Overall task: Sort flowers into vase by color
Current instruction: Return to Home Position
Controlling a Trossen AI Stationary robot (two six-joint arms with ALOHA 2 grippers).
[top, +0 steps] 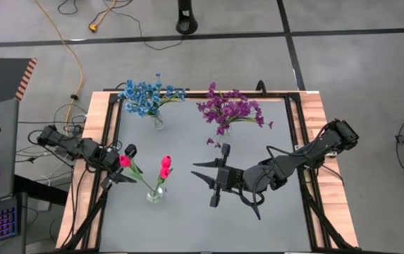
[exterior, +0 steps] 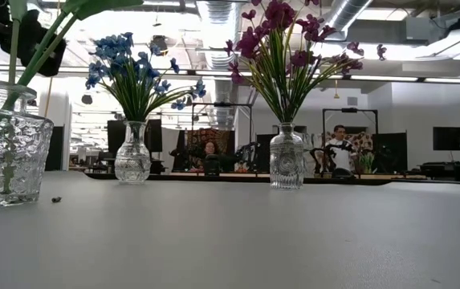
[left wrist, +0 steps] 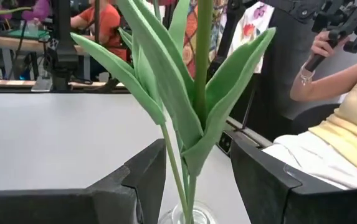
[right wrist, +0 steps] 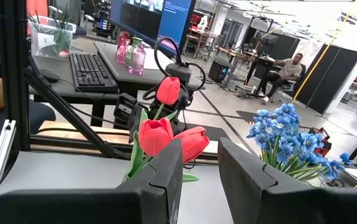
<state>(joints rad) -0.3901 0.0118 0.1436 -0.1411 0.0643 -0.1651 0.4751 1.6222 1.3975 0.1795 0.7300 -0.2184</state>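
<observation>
The counter (top: 187, 226) carries blue flowers (top: 147, 95) in the far-left vase (exterior: 132, 156) and purple flowers (top: 230, 109) in the far-right vase (exterior: 286, 160), stalks upright and fanning, and red tulips (top: 165, 167) in the near vase (top: 155, 192), stalks upright with a lean, buds up. The right pincer (top: 196, 171) is released and empty, aimed at the tulips. The left pincer (top: 124, 167) is released, fingers (left wrist: 147, 177) straddling one tulip stalk (left wrist: 201, 62).

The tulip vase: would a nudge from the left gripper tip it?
Likely top-heavy: tulips stand tall above the small vase, so pushing the stalks may tip it. Its thick glass looks heavy, probably steadying it. The open left gripper straddles a stalk; sideways motion could drag it. The right gripper waits mid-table.
</observation>
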